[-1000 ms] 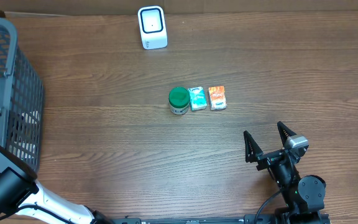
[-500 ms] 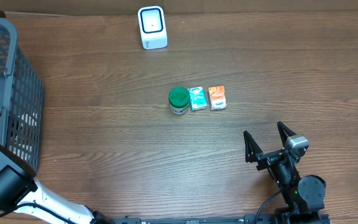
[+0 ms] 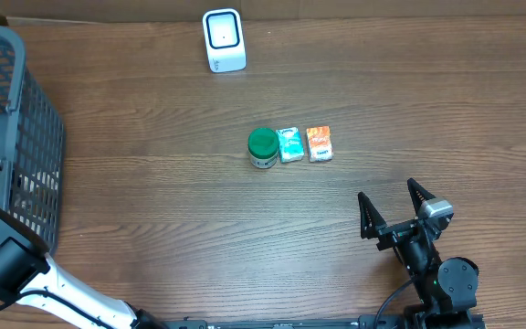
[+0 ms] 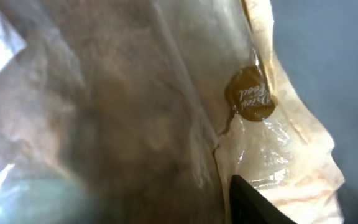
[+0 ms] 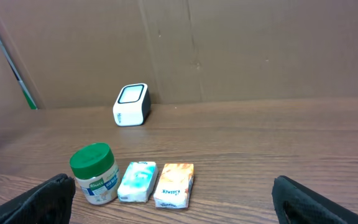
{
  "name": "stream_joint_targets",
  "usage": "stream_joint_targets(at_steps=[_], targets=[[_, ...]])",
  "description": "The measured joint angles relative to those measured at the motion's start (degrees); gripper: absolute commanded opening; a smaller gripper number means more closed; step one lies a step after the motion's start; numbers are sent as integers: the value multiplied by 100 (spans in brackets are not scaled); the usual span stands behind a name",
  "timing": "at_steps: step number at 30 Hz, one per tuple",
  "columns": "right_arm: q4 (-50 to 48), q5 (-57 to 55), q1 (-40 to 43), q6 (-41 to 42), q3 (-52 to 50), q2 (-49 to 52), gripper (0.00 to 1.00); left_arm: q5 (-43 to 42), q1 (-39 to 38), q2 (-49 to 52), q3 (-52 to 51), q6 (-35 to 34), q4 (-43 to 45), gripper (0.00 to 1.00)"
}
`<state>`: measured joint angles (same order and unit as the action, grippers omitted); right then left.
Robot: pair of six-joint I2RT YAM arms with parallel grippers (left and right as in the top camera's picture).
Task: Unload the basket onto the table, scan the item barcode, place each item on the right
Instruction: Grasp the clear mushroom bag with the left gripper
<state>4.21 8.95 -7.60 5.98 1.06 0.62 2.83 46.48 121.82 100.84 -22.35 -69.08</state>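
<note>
A clear plastic bag (image 4: pixel 166 106) with brown contents and a round brown sticker (image 4: pixel 249 94) fills the left wrist view, very close to the lens. My left gripper's only visible finger (image 4: pixel 253 202) lies against the bag's crinkled edge; the other finger is hidden, so the grip is unclear. In the overhead view my left arm (image 3: pixel 7 265) reaches into the grey basket (image 3: pixel 12 137) at the far left. The white scanner (image 3: pixel 224 40) stands at the table's back. My right gripper (image 3: pixel 395 212) rests open near the front right, holding nothing.
In a row mid-table stand a green-lidded jar (image 3: pixel 263 147), a teal tissue pack (image 3: pixel 289 143) and an orange tissue pack (image 3: pixel 319 143). The right wrist view shows the jar (image 5: pixel 94 173) and both packs ahead, with the scanner (image 5: pixel 131 104) beyond, before a cardboard wall.
My left arm has shifted slightly higher beside the basket. The right arm and the items on the table have not moved.
</note>
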Motion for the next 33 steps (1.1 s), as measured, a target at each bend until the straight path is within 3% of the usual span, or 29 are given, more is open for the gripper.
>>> stream_joint_targets(at_steps=[9,19,25,30,33], targets=[[-2,2,0,0,0,0,100,-2,-96,-203,1141,24,-629,35],[-2,2,0,-2,0,0,100,-332,-400,-1880,1834,44,-417,37],[-4,0,-2,0,0,0,100,-439,-402,-2789,2002,24,-501,40],[-4,2,0,0,0,0,100,-404,-402,-2761,1849,2,-791,44],[-4,2,0,-2,0,0,100,-267,-400,-2605,1342,-61,-780,52]])
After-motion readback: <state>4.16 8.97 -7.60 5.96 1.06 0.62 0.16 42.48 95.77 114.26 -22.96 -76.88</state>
